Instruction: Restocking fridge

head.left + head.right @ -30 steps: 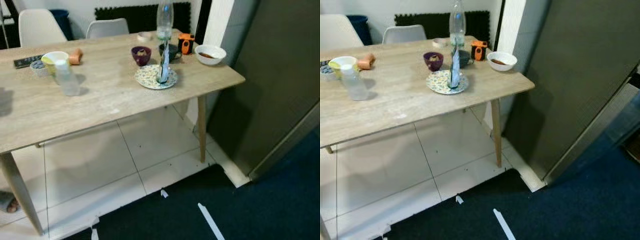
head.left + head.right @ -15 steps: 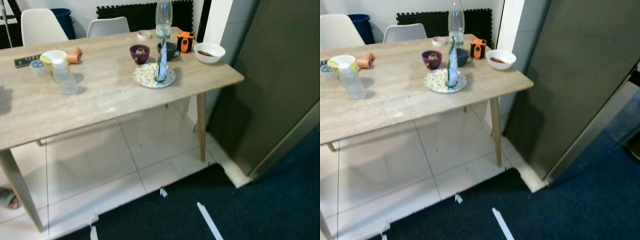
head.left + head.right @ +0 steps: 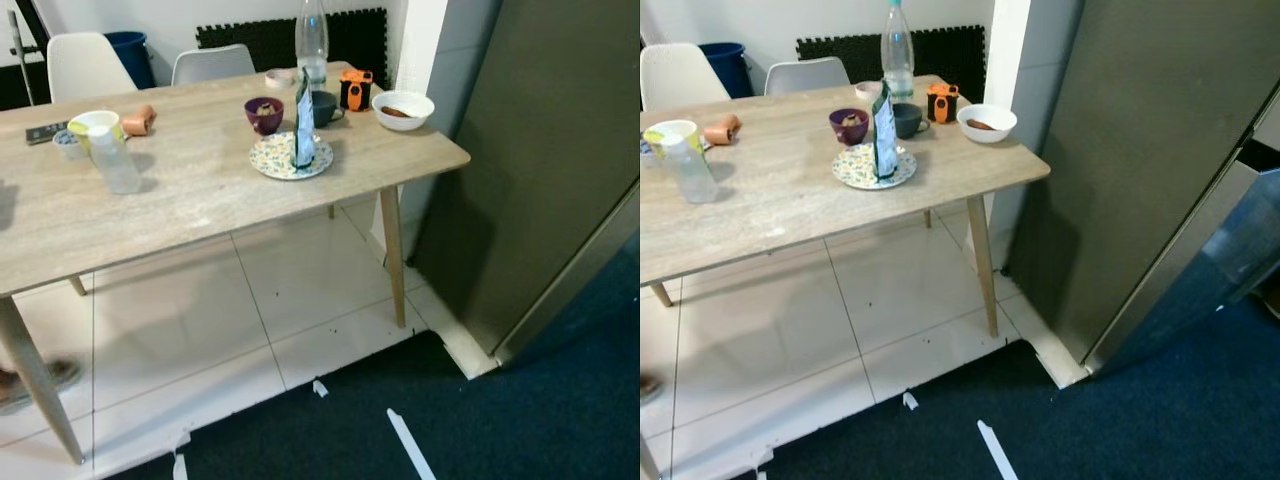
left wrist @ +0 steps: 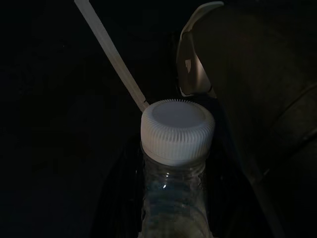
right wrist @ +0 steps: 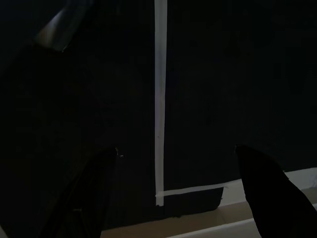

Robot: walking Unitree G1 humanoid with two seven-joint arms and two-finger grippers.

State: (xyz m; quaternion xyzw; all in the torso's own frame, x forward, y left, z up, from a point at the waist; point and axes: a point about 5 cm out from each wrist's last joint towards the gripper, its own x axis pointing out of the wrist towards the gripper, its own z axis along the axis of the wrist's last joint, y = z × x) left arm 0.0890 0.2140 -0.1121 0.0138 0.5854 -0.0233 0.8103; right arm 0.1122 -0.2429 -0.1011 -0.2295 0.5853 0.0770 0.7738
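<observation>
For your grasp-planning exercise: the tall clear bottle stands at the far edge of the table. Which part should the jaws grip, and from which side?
Probably the upright cylindrical body of the tall clear bottle, just below the narrowing shoulder, with level jaws from the table's near side. The dark mug and standing pouch crowd its base, so come in above them.

A long light-wood table (image 3: 790,215) carrying a patterned plate (image 3: 873,167), white bowl (image 3: 986,123) and clear plastic bottle (image 3: 897,63) stands beside a tall grey fridge (image 3: 1150,170).

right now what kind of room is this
Likely a home kitchen-dining area: a wooden table set with bowls and a plate, chairs behind it, and a tall fridge beside it.
</observation>
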